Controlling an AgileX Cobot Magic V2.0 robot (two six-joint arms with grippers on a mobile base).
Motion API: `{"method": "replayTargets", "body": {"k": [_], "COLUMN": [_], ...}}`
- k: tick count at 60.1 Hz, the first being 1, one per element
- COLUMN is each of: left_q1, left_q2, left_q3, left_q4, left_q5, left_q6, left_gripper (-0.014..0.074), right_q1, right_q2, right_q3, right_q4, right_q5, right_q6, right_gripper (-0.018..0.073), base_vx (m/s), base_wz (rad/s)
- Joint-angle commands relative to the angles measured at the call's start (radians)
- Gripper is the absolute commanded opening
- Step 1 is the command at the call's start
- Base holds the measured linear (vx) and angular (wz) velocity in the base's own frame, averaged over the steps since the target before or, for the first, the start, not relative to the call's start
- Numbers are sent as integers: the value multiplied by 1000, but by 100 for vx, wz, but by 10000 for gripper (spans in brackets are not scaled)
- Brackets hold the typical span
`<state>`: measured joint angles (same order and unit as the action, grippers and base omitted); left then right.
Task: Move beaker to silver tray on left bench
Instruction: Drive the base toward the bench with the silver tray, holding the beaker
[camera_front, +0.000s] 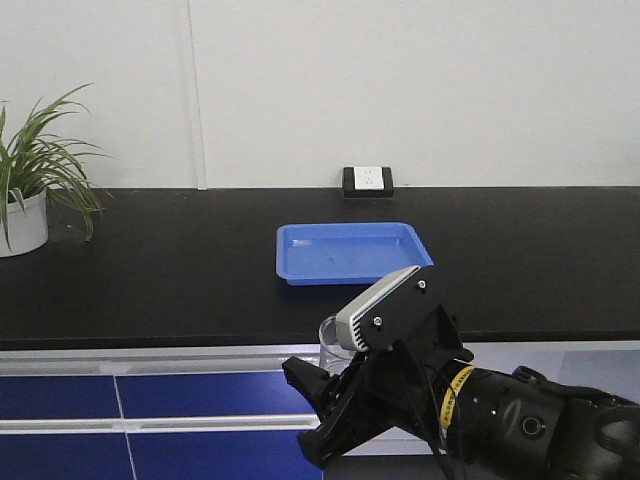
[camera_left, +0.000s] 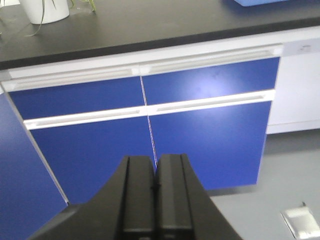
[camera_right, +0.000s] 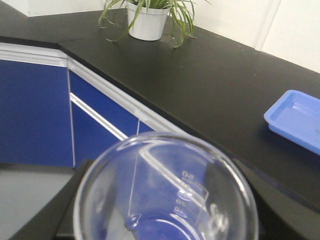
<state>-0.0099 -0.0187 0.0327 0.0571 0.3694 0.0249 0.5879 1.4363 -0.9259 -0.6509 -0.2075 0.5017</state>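
Observation:
The beaker (camera_right: 167, 195) is a clear glass cylinder with faint printed marks. It fills the lower part of the right wrist view, open rim toward the camera. My right gripper (camera_right: 166, 210) is shut on it, with a dark finger (camera_right: 52, 217) showing on each side. In the front view the beaker (camera_front: 331, 346) is held in the air by the right gripper (camera_front: 318, 402), in front of the bench edge. My left gripper (camera_left: 155, 167) is shut and empty, facing blue cabinet doors. The silver tray is out of view.
A black countertop (camera_front: 150, 280) runs across, with blue cabinets (camera_left: 200, 130) below. On it lie a bright blue tray (camera_front: 352, 252), also in the right wrist view (camera_right: 297, 120), and a potted plant (camera_front: 25, 200) at the far left. A wall socket (camera_front: 367, 181) sits behind.

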Motion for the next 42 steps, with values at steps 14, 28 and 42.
{"method": "replayTargets", "body": {"k": [14, 28, 42], "left_q1": [-5, -5, -5], "left_q2": [-7, -7, -7], "left_q3": [20, 20, 20], "left_q4": [-3, -3, -3], "left_q5": [-81, -81, -81], "left_q6": [-2, -2, -2], "left_gripper": [1, 1, 1], "right_q1": [-1, -1, -1], "right_q2": [-39, -39, -39], "right_q3": [-29, -29, -29], "right_q4": [2, 2, 2], "right_q5": [-69, -69, -69], "right_q6": [1, 1, 1], "right_gripper": [-11, -11, -11], "base_vx": [-37, -32, -26], "base_wz": [-5, -3, 0]}}
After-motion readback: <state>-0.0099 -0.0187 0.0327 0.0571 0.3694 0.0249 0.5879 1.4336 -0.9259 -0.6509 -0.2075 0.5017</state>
